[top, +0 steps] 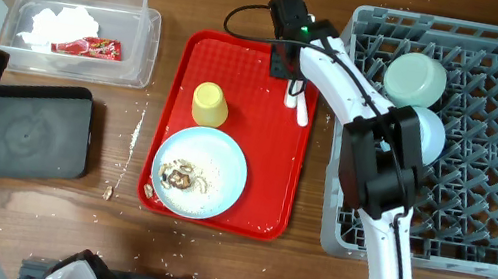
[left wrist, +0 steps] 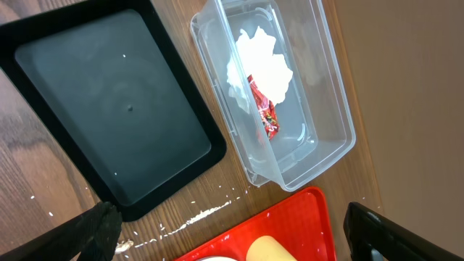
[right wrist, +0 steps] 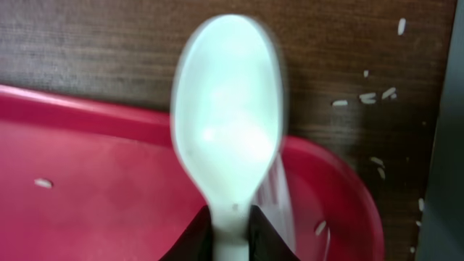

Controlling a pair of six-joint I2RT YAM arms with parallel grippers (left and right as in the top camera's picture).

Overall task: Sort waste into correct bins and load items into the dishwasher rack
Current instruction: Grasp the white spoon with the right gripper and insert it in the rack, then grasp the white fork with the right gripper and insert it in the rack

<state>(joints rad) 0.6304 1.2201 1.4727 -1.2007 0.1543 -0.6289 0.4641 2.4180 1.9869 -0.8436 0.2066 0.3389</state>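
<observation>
1. Between the fingers of your right pincer [right wrist: 232, 228] sits the handle of one white plastic spoon [right wrist: 228, 123], clamped tight. The spoon's bowl reaches past the rim of the flat red serving tray [right wrist: 94, 188].
2. Beside that pincer, the large square grey lattice crate [top: 482, 199] holds two bowls: one pale green bowl [top: 415, 78] and one light blue bowl [top: 428, 139].
3. On its other side, the red tray carries one small yellow cup [top: 210, 105] and one large light blue plate [top: 223, 171] with brown scraps [top: 180, 177].
4. Your left pincer [left wrist: 232, 235] is spread wide. Ahead of it lie one shallow black tray [left wrist: 109, 109] and, just beside that, one clear plastic tub [left wrist: 326, 109] holding one crumpled white napkin [left wrist: 261, 61] and one red wrapper [left wrist: 267, 112].
5. The spoon is blurred and its handle is cut off. The arm hides part of the blue bowl.
</observation>
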